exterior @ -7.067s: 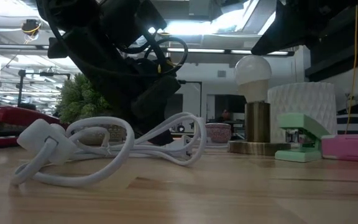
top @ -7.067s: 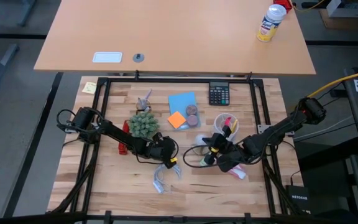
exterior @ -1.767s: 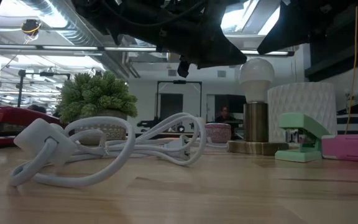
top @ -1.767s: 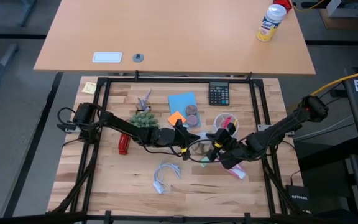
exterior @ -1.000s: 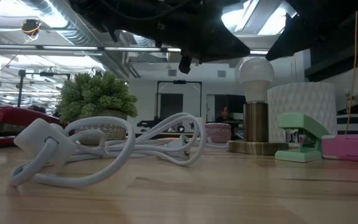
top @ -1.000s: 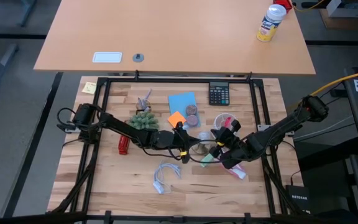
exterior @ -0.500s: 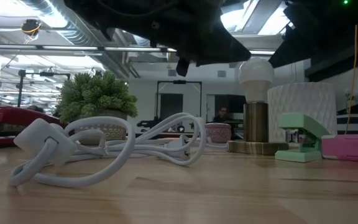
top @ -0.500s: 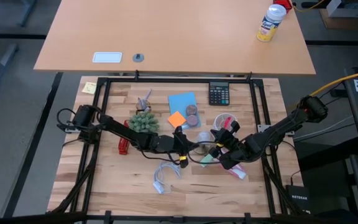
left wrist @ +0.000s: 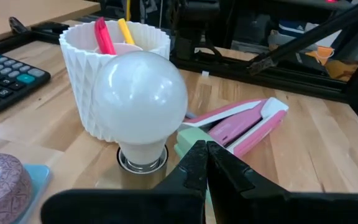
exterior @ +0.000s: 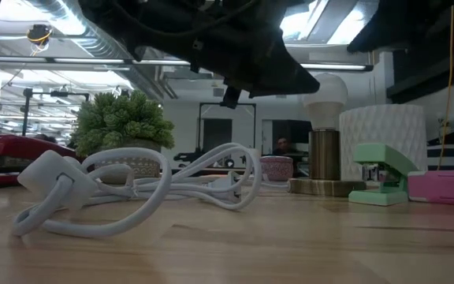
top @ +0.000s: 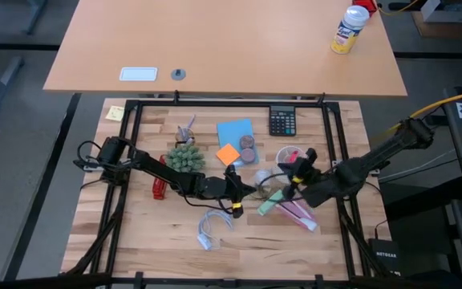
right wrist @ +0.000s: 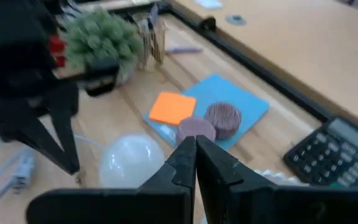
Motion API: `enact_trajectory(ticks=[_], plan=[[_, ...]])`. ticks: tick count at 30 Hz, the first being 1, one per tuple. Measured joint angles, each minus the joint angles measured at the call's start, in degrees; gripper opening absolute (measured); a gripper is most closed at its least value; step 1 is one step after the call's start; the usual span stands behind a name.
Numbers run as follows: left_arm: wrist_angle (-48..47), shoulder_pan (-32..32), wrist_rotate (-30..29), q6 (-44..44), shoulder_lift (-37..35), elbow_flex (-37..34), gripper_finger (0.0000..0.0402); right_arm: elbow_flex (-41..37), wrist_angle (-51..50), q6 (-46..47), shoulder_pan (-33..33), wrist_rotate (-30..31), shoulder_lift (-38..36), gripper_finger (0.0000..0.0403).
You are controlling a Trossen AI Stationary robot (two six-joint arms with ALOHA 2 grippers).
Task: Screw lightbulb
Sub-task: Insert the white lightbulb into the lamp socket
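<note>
from above: frosted white pear-shaped lightbulb (top: 264,177) mid-counter, between left claw (top: 251,193) and right claw (top: 293,181). low down: standing upright in a brass socket base (exterior: 325,162), beside the white ribbed pen cup (exterior: 385,142). left wrist: left claw clenched, empty, just short of it. right wrist: right claw pinched closed above, empty. likely light, slick, fragile; best gripped gently around the globe.

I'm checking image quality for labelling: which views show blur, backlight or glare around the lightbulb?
Right wrist view: soft, lightbulb smeared. Low view: bright ceiling lights behind, arms silhouetted black. Left wrist view: sharp, small highlights on the globe, own fingers dark. High view: evenly lit.
</note>
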Motion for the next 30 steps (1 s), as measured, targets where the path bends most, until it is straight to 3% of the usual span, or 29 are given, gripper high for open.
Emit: enact_trajectory(ticks=[6,10,17,30], plan=[[-0.3,0.0,0.0,2.0,0.0,0.0,0.0001,-4.5,-1.4,0.1,3.6,6.8,-11.0,0.0017],[0.0,0.3,0.0,3.2,0.0,0.0,0.0001,-14.3,9.6,1.9,4.5,8.7,-14.6,0.0017],[0.6,0.5,0.0,3.0,0.0,0.0,0.0001,-26.6,36.3,-3.7,4.5,7.1,-13.7,0.0017],[2.0,0.8,0.0,3.0,0.0,0.0,0.0001,-28.6,51.8,-7.7,3.8,7.0,-2.9,0.0017]])
